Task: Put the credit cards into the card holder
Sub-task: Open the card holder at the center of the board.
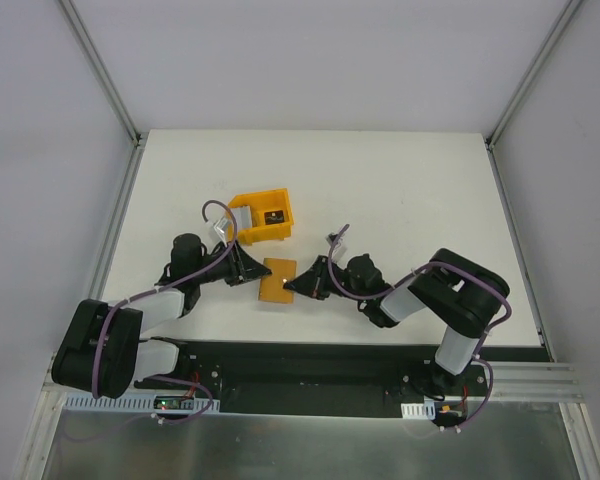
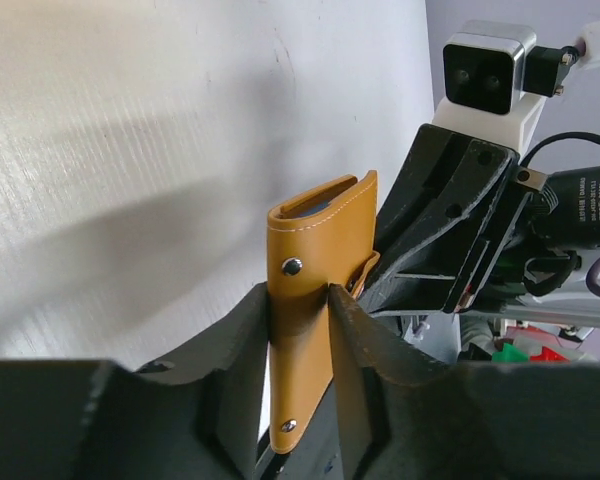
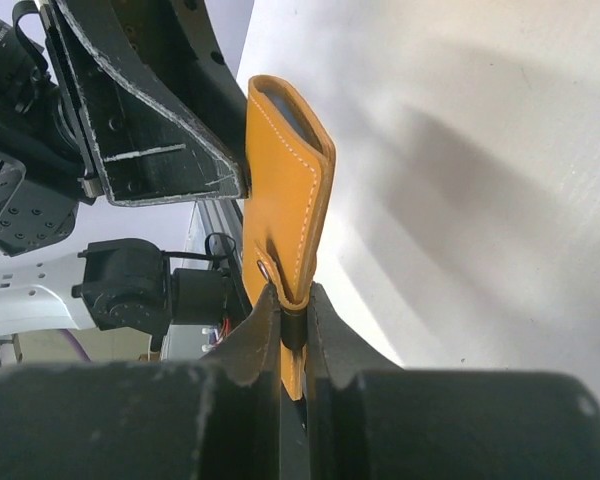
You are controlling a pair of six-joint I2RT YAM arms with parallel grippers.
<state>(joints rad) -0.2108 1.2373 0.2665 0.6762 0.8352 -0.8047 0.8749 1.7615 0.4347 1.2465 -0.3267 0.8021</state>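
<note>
The left gripper [image 1: 252,269] and right gripper [image 1: 293,284] each pinch the folded card holder [image 1: 276,279], its long axis running near to far. A yellow bin [image 1: 250,208] sits just beyond it, and the white table [image 1: 410,190] stretches away to the right.

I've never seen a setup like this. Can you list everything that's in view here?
wallet: one, orange-tan, near the table's middle, held between the two claws.
bin: one, yellow-orange, on the table just behind the wallet.
dark item: one, black, inside the bin; too small to identify.
table: one, white, under everything.
left claw: one, black, shut on one end of the wallet.
right claw: one, black, shut on the wallet's opposite end.
arms: two, black and pale grey with purple cables, bolted at the table's near edge.
</note>
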